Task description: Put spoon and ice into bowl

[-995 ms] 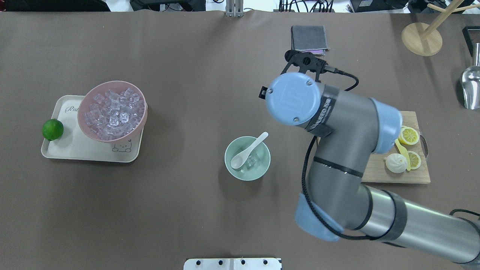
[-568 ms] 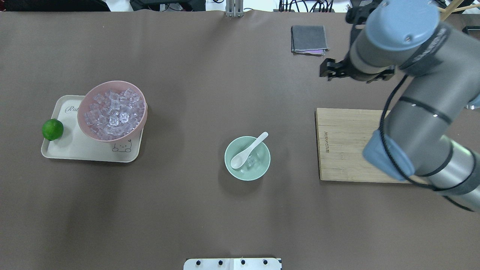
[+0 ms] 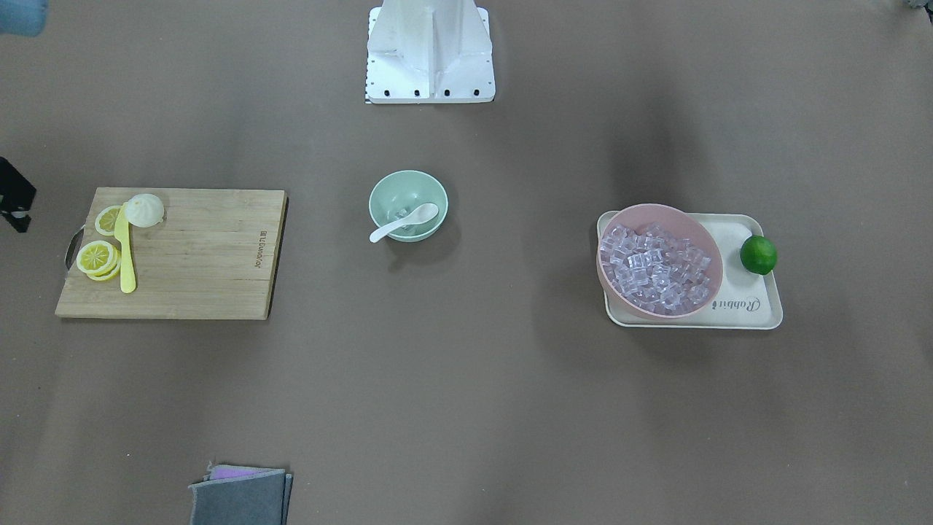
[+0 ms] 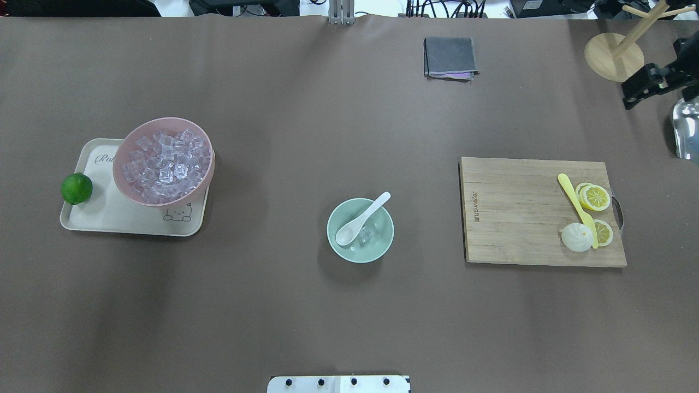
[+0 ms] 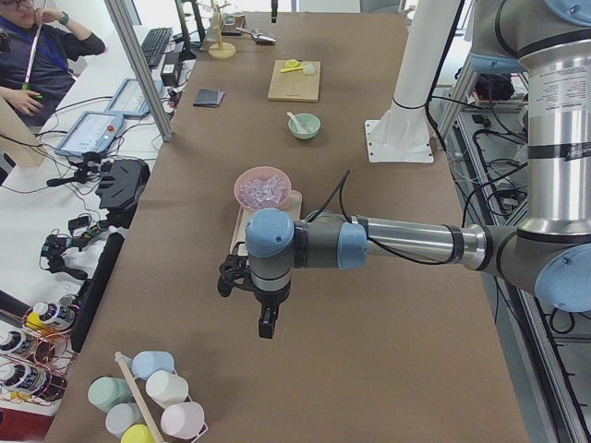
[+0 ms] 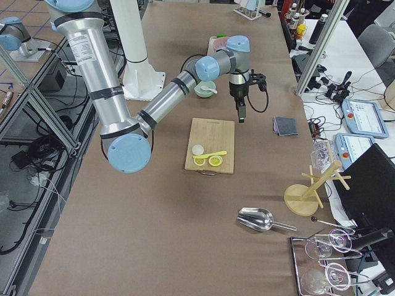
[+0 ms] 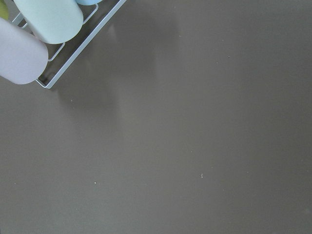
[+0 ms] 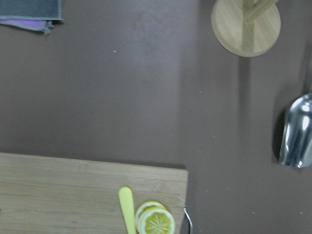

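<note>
The mint-green bowl (image 4: 382,246) stands mid-table. The white spoon (image 4: 361,219) lies in it, scoop down inside and handle resting on the far-right rim. A clear ice cube (image 4: 365,236) lies in the bowl beside the scoop. The bowl (image 3: 397,188) and spoon (image 3: 403,221) also show in the front-facing view. A black part of my right arm's end (image 4: 650,81) shows at the far right edge, far from the bowl; its fingers are not clear. My left gripper (image 5: 264,325) hangs over bare table at the left end, away from everything; I cannot tell its state.
A pink bowl (image 4: 117,172) heaped with ice cubes (image 4: 166,164) sits on a cream tray (image 4: 109,218) beside a lime (image 4: 76,188). A wooden board (image 4: 513,218) holds a yellow knife (image 4: 576,204) and lemon slices. A grey cloth (image 4: 450,56), a metal scoop (image 4: 685,128) and a wooden stand (image 4: 613,56) lie far right.
My right arm has swung from near the bowl up and away to the far right edge, uncovering the board. The bowl, spoon and ice have not moved.
</note>
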`<state>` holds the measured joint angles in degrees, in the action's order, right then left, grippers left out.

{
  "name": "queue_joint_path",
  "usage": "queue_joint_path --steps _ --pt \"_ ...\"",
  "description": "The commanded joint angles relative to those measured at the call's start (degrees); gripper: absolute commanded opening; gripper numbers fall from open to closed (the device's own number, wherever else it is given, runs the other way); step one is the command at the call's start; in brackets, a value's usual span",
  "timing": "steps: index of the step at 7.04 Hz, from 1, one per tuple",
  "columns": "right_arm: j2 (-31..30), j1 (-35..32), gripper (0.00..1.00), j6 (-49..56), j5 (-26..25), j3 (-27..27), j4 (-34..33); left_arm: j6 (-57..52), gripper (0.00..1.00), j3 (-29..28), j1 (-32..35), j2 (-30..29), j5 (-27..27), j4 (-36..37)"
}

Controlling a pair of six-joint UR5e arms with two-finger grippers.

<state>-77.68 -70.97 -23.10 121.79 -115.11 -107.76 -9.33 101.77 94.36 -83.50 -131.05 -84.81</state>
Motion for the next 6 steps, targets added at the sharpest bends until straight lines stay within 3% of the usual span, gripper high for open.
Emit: queue_joint_path --steps 1,3,6 --pt "-8.68 -9.23 1.0 17.03 6.41 2.16 0.0 0.01 0.99 -0.08 0.03 -0.08 0.01 0.0" --pt "-15.89 -15.66 1.0 33.14 8.73 4.19 0.0 0.01 0.99 0.01 0.03 -0.08 0.01 0.0" --pt "-20.14 -16.84 1.0 33.21 8.9 7.6 1.39 0.01 0.99 0.27 0.03 -0.08 -0.08 0.0"
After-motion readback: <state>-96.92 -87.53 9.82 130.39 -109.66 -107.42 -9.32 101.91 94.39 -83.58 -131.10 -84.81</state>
